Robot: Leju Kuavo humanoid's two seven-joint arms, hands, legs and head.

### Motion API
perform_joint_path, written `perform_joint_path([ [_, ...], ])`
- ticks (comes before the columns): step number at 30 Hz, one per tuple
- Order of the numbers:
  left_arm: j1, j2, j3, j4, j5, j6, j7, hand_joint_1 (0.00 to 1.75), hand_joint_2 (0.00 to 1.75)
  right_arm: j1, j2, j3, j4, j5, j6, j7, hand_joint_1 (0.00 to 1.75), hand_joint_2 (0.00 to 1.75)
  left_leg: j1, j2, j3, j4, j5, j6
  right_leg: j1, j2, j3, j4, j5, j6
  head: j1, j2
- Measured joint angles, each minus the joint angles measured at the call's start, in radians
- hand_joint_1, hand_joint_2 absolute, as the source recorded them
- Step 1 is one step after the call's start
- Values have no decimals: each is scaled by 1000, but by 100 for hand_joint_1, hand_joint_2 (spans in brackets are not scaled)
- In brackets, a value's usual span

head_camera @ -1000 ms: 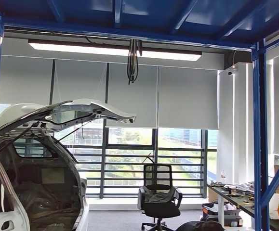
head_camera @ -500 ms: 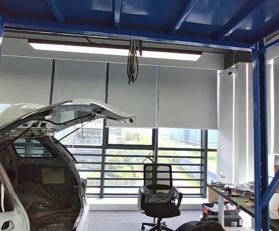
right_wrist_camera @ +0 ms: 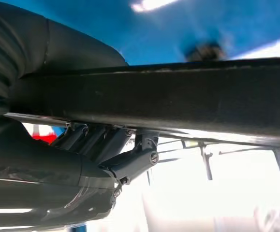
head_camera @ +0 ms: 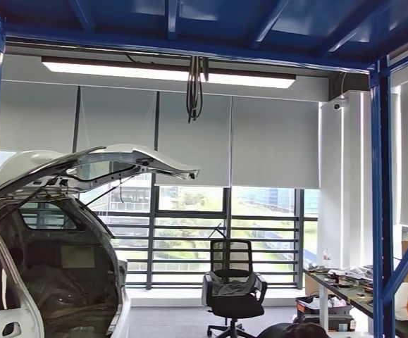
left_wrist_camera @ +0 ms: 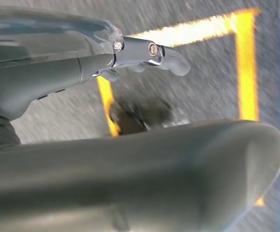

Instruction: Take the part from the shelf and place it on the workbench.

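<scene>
The right hand [right_wrist_camera: 94, 145] grips the part [right_wrist_camera: 174, 99], a long dark bar lying across its fingers beneath the blue shelf frame [right_wrist_camera: 94, 29]. The left hand [left_wrist_camera: 94, 67] hangs over grey floor marked with yellow tape [left_wrist_camera: 246, 63], fingers apart, holding nothing. Ahead left stands a white car body [head_camera: 58, 232]; an office chair [head_camera: 233, 285] sits by the far window.
</scene>
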Motion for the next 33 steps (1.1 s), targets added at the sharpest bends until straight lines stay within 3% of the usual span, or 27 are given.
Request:
perform_joint_path([
  [3, 8, 0, 27, 0, 41, -40, -48, 0, 175, 97, 7, -90, -162, -194, -32, -74, 175, 175, 0, -1, -1, 0, 0, 0, 0, -1, 0, 0, 0, 0, 0, 0],
  [7, 21, 0, 45, 0, 47, -26, -81, 0, 175, 236, 42, -201, -375, -439, -27, -198, 175, 175, 0, -1, -1, 0, -1, 0, 0, -2, -1, 0, -1, 0, 0, 0],
  [13, 42, 2, 57, 0, 51, -16, -85, 0, 175, 399, 98, -283, -605, -736, 158, -265, 175, 175, 1, -1, -1, -1, -1, 0, 0, -1, -1, 0, -2, -1, 0, 0],
  [18, 57, 11, 59, 0, 36, 1, -65, 0, 175, 472, 120, -293, -692, -764, 229, -307, 175, 175, 0, -1, 0, 0, -1, 0, 0, -1, 0, 0, -2, -1, 0, 0],
  [26, 60, 21, 60, 0, 25, 25, -60, 0, 175, 515, 135, -311, -732, -800, 310, -308, 175, 175, -5, -1, 0, 0, -2, 1, -4, -1, 0, -1, -1, 1, 0, 0],
  [30, 59, 23, 60, 0, 20, 27, -65, 0, 175, 520, 135, -315, -733, -794, 343, -318, 175, 175, -10, -1, 0, 1, -4, 5, -10, -1, -1, -3, -2, 6, 0, 0],
  [33, 58, 23, 60, 0, 15, 29, -70, 0, 175, 520, 134, -321, -738, -782, 348, -323, 175, 175, -5, 0, 5, -9, -1, 13, -11, -1, -3, 9, -14, 15, 0, 0],
])
